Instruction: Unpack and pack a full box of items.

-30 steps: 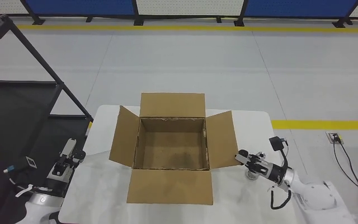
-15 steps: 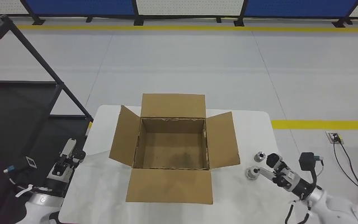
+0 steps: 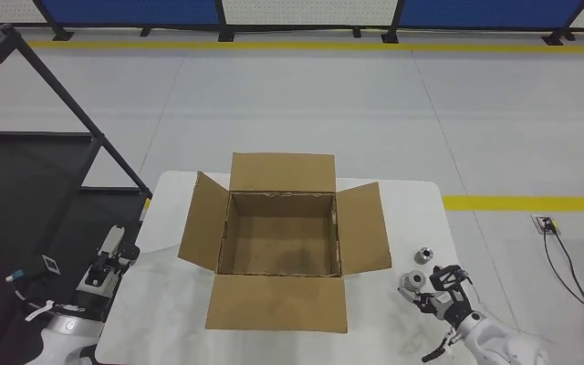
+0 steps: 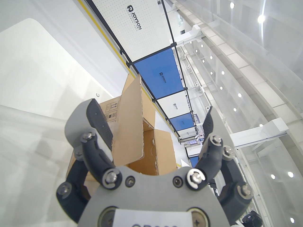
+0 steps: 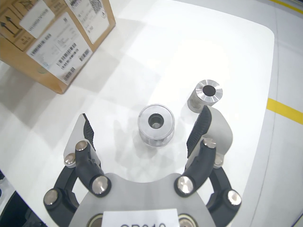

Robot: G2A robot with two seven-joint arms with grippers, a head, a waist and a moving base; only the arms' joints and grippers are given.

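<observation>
Open, empty cardboard box (image 3: 278, 246) mid-frame on a white surface (image 3: 401, 196). Lower right, the right gripper (image 5: 144, 115) has drawn back from the box's flap — jaws wide and empty, a flanged metal spool (image 5: 156, 125) just ahead, beside a metal cylinder (image 5: 205, 95). The left gripper (image 4: 151, 112) also has its jaws open. Unpacking looks done.

Grey floor (image 3: 301, 100), yellow lines (image 3: 274, 45) across it — blue and white panels (image 3: 128, 11) behind; ceiling lights (image 4: 261, 19) lit — black frame (image 3: 36, 182) at left

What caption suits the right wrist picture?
Open right gripper aimed at a flanged silver metal spool, beside a silver metal cylinder and brown cardboard box, on a white table.
</observation>
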